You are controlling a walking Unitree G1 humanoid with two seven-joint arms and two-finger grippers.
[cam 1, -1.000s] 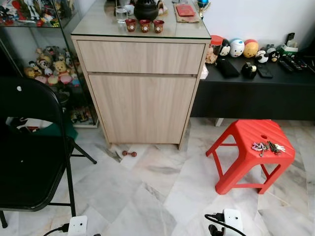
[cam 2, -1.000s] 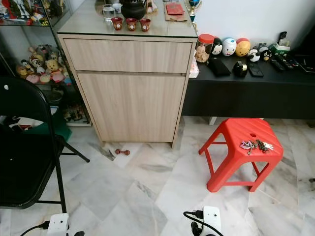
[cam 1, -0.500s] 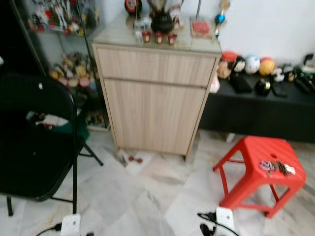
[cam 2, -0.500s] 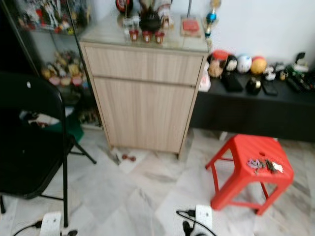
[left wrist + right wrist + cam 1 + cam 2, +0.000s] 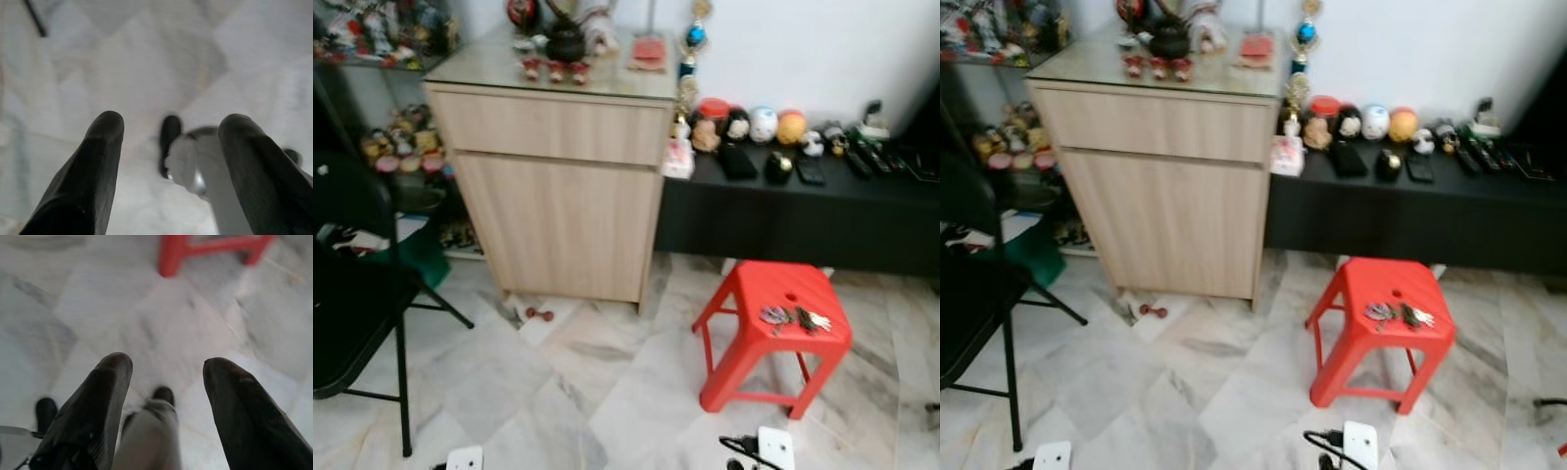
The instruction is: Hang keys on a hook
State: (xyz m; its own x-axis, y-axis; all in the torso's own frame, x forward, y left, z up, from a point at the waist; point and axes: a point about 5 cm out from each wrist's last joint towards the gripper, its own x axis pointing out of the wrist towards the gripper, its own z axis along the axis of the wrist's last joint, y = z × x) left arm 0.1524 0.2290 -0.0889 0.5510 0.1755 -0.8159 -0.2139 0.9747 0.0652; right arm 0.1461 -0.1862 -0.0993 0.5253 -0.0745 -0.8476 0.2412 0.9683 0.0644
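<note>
Turned a bit since before — whole view shifted, nothing itself moved. Keys (image 5: 793,318) flat on top of the red stool (image 5: 744,294), near the cabinet (image 5: 558,186). Left gripper (image 5: 168,127) and right gripper (image 5: 166,364) hanging over the floor (image 5: 587,392) — fingers wide apart, holding nothing.

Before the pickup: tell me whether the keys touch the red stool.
Touching: in the left eye view, the keys lie flat on the red stool seat.
</note>
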